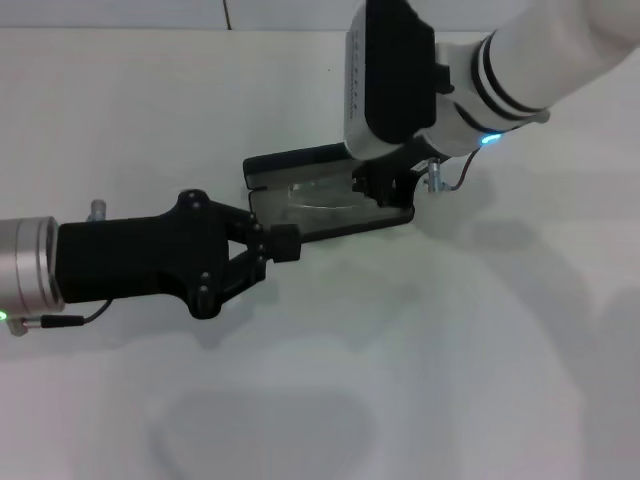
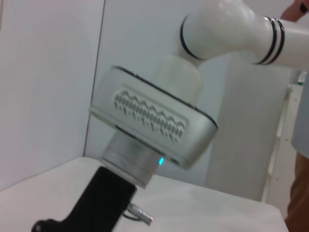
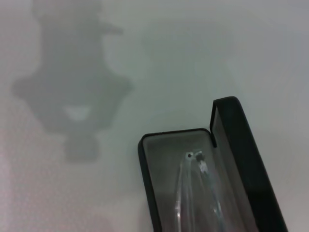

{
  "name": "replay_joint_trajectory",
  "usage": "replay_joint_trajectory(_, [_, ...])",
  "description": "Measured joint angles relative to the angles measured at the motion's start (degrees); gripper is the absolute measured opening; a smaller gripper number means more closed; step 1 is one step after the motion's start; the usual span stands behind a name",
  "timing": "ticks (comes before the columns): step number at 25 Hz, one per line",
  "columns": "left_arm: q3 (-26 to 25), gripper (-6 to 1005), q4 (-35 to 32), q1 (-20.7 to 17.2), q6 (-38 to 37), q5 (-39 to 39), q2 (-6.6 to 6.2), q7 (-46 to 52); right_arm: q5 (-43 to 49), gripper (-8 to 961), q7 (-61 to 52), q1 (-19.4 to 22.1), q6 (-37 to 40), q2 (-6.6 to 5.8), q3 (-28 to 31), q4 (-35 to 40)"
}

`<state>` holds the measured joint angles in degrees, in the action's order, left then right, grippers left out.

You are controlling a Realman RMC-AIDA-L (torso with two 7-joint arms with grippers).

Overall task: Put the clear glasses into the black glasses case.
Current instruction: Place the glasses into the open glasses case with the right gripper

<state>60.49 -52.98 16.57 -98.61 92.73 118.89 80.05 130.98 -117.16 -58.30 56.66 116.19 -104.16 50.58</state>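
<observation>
On white table (image 1: 450,380), one open black glasses case (image 1: 330,200), one clear glasses (image 1: 320,195) inside, two pincers near

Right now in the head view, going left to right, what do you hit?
left gripper → black glasses case with the clear glasses inside → right gripper, over the case's right end.

Black glasses case (image 1: 330,205), grey lining
</observation>
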Motion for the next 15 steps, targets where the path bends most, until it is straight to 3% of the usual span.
replay_joint_trajectory(15, [-0.37, 49, -0.01, -0.28, -0.01, -0.01, 0.25, -0.25, -0.63, 107, -0.33, 0.03, -3.45, 0.00, -3.40, 0.96])
